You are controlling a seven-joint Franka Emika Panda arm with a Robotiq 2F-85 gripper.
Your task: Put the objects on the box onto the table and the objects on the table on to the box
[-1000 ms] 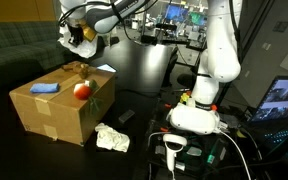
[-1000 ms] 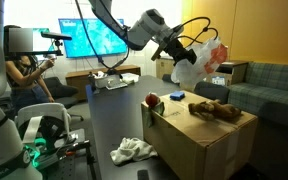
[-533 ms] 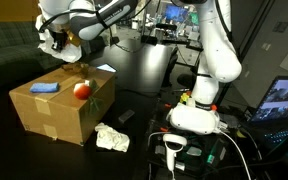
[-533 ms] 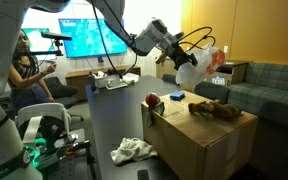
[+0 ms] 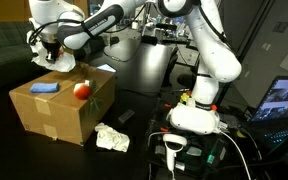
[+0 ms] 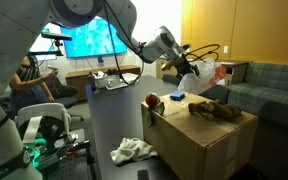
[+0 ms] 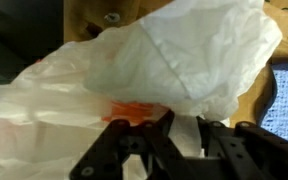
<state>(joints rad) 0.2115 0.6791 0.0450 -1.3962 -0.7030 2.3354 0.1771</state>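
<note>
Gripper (image 6: 187, 68) is clenching a white plastic bag (image 6: 210, 72). In the wrist view the black fingers (image 7: 119, 155) are pinching its lower folds, and something orange is showing through the plastic. The bag is hanging in the air over the far side of the cardboard box (image 5: 54, 115). Whether it is brushing the box top cannot be told from either exterior view. Lying on the box top are a red apple (image 5: 81, 90), a blue cloth (image 5: 44, 88) and a brown lumpy item (image 6: 219, 109) of a kind I cannot make out. A crumpled white cloth (image 5: 111, 138) is sitting on the table (image 6: 109, 125), just beside the foot of the box.
</note>
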